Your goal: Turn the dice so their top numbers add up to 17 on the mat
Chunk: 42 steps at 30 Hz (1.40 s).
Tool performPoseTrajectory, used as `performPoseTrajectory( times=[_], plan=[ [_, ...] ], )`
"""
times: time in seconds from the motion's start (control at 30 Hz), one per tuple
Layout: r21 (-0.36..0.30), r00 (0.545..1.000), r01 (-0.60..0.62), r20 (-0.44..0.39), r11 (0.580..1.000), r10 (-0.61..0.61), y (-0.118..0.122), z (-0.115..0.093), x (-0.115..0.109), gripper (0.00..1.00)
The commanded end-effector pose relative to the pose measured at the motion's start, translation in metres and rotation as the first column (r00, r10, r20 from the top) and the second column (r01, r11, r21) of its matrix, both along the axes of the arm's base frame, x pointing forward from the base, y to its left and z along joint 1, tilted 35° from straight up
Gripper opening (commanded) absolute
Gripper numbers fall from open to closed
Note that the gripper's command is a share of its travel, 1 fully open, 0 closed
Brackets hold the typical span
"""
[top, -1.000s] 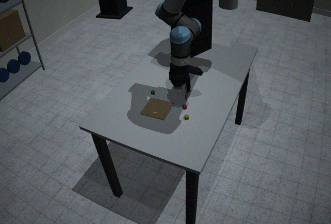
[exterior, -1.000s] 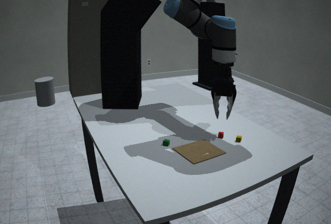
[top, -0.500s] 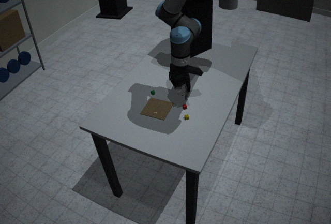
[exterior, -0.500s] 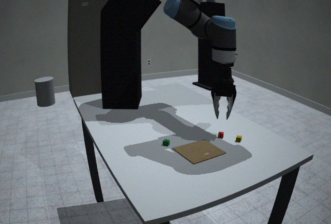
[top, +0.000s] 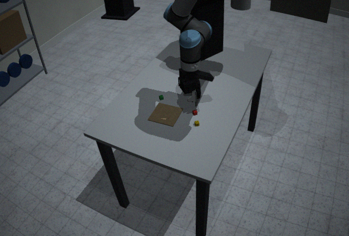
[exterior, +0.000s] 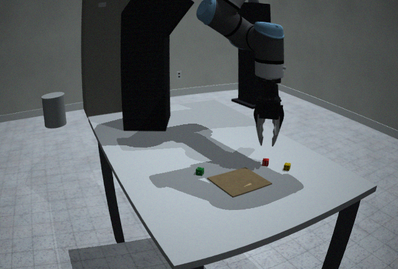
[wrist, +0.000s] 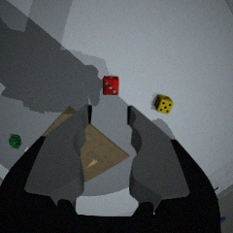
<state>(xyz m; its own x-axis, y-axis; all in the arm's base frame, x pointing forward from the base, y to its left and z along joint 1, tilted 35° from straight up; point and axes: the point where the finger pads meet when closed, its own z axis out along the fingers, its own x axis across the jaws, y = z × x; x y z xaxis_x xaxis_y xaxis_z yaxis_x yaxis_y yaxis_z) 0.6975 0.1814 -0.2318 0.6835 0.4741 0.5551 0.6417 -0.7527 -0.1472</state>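
Three small dice lie on the grey table, all off the brown mat (top: 165, 114). The red die (top: 194, 112) sits just past the mat's right corner, and the yellow die (top: 197, 122) lies a little further toward the table's front. The green die (top: 161, 97) is on the mat's other side, near its far corner. My gripper (top: 194, 99) hangs above the table behind the red die, pointing down. Its fingers are narrowed to a small gap with nothing between them. In the wrist view the red die (wrist: 111, 85) lies just ahead of the fingertips, with the yellow die (wrist: 163, 104) to the right and the green die (wrist: 15, 141) far left.
The arm's black base column (exterior: 144, 57) stands on the table's back part. The table's right edge (top: 247, 109) runs close to the dice. A shelf with boxes and balls (top: 13, 38) stands at the far left of the room.
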Motion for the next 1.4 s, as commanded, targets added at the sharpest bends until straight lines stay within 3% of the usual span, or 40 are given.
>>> performPoseTrajectory(
  times=[0.0, 0.7, 1.37],
  plan=[
    [0.000, 1.000, 0.000, 0.001, 1.000, 0.000, 0.003, -0.005, 0.003, 0.21],
    [0.000, 1.000, 0.000, 0.001, 1.000, 0.000, 0.016, -0.028, 0.012, 0.21],
    [0.000, 1.000, 0.000, 0.001, 1.000, 0.000, 0.018, -0.034, 0.015, 0.21]
  ],
)
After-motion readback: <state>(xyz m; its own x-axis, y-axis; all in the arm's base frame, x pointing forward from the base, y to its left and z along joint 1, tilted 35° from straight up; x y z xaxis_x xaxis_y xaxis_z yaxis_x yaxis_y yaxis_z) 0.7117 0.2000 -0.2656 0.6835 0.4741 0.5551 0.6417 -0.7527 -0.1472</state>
